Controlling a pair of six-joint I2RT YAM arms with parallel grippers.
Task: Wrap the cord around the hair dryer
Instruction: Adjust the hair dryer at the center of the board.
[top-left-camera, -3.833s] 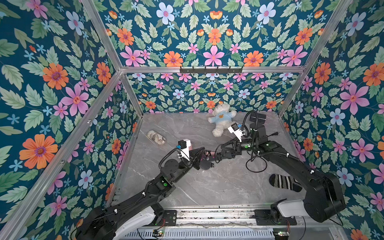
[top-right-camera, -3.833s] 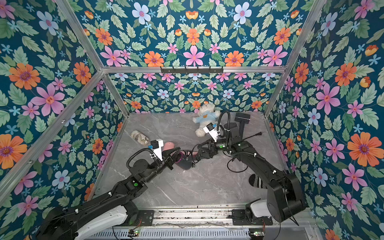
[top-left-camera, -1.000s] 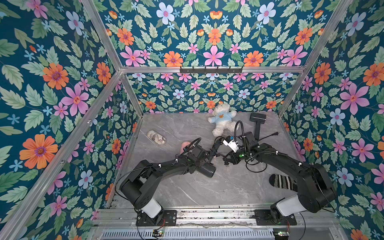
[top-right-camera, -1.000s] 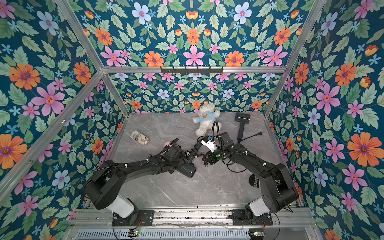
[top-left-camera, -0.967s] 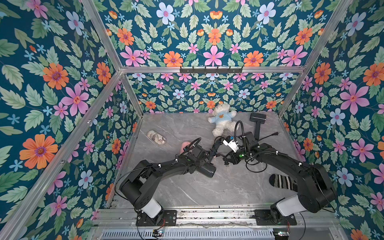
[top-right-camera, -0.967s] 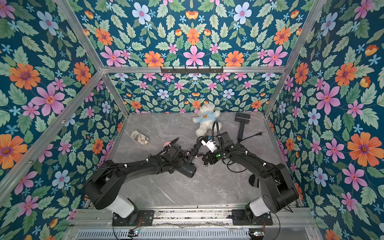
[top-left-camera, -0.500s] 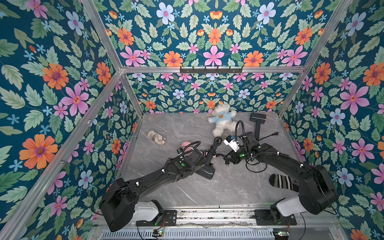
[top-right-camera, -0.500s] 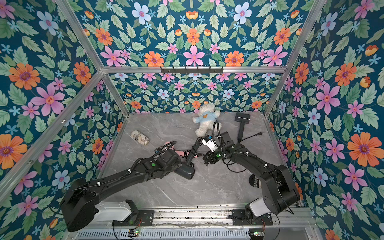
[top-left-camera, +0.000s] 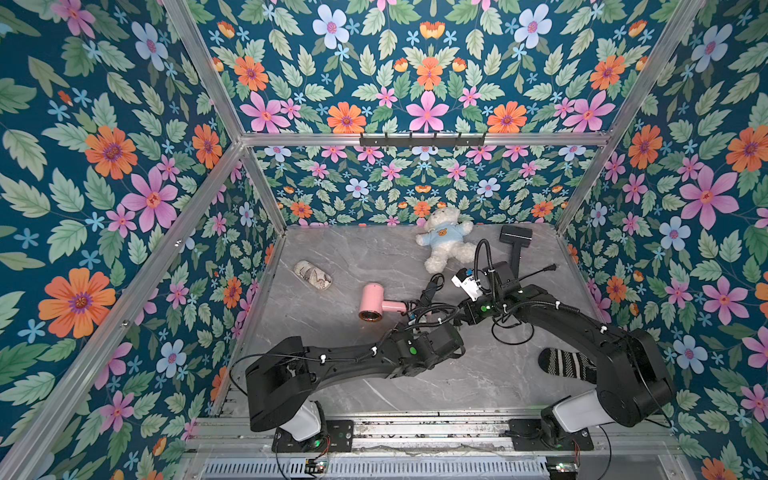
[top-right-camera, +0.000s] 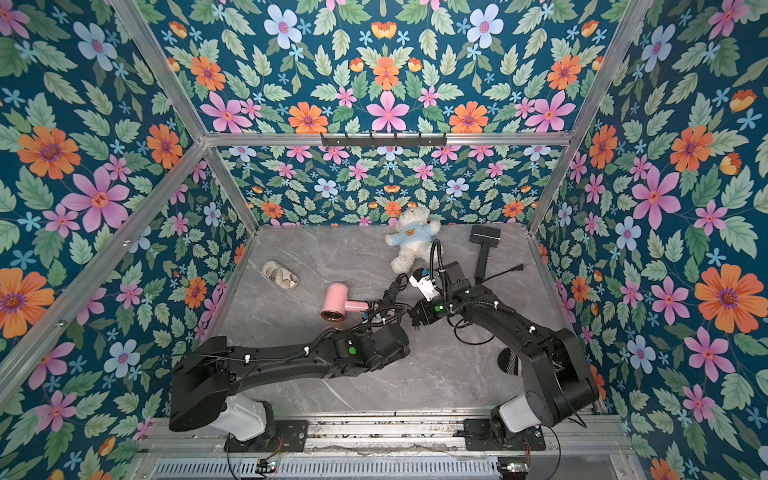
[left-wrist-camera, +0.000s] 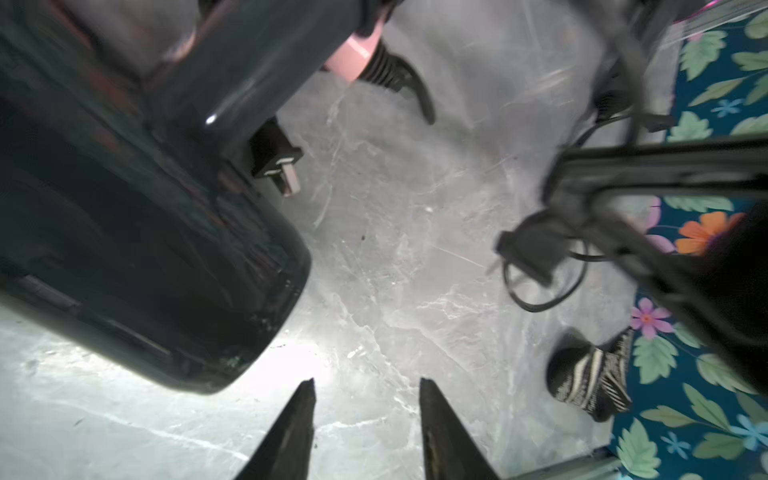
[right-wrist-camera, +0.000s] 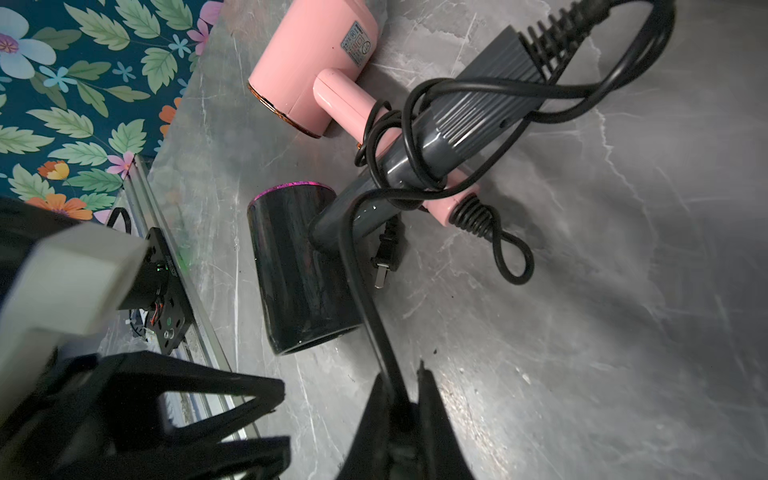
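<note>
Hair dryer (right-wrist-camera: 299, 270), cord (right-wrist-camera: 365, 291) in right fingers (right-wrist-camera: 432, 415), lies well off walls (top-left-camera: 249, 249).

One pink hair dryer (top-left-camera: 371, 300) and one dark grey hair dryer (right-wrist-camera: 299, 282) are lying beside two robot arms (top-left-camera: 353, 361) (top-left-camera: 582, 328). One teddy bear (top-left-camera: 444, 241), one striped sock (top-left-camera: 565, 365), one brush (top-left-camera: 515, 243) and one patterned pouch (top-left-camera: 312, 274) are resting nearby.

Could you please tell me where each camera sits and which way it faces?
Both top views: high over the robot's base, looking down at the grey table; left arm and right arm show whole.
Left wrist: on the left arm, looking low across the table past the dark grey hair dryer; its open fingers show.
Right wrist: on the right arm, looking down at the pink hair dryer and the dark one; its fingers pinch the cord.
Shared: both wrist views show the dark grey hair dryer and a plug.
</note>
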